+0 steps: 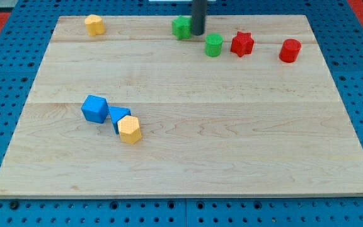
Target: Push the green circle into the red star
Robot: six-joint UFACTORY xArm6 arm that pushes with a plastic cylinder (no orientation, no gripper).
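Green circle [213,45] just left of red star [242,44] | my tip [197,33] upper-left, apart

The wooden bench [232,139] carries eight blocks. At view's top: yellow block [94,24], green block [181,27], green circle [214,45], red star [242,44], red cylinder [290,50]. At lower left, touching: blue cube [94,108], blue triangle [118,116], yellow hexagon [130,129].

My tip [198,33] sits up-left of green circle [214,45], beside green block.
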